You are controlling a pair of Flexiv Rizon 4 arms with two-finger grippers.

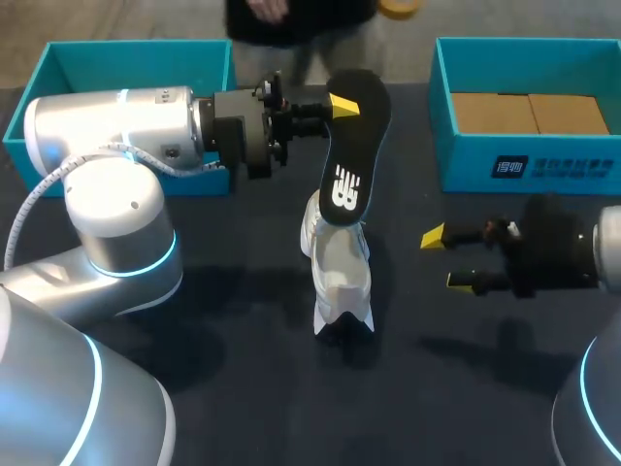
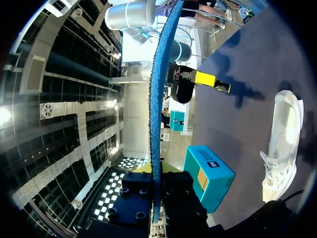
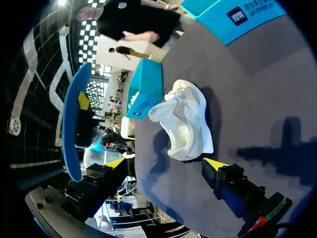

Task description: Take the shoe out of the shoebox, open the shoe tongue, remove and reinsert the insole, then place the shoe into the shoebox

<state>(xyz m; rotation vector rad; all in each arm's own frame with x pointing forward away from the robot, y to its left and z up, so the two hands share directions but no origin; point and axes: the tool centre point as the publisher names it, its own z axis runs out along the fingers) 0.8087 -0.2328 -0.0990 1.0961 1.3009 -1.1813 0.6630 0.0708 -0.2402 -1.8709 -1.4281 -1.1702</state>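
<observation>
Dark counter (image 1: 243,388) carries the shoe (image 1: 340,277) unheld — left fingers (image 1: 342,104) pinch the insole (image 1: 351,155), right fingers (image 1: 433,236) spread apart — so pushing the insole in may topple it.

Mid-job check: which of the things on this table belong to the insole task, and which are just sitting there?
Job: insole, held by the left gripper; white shoe; left teal box and right teal box, though I cannot tell which is the shoebox.
Lying about: brown cardboard inside the right teal box.
</observation>
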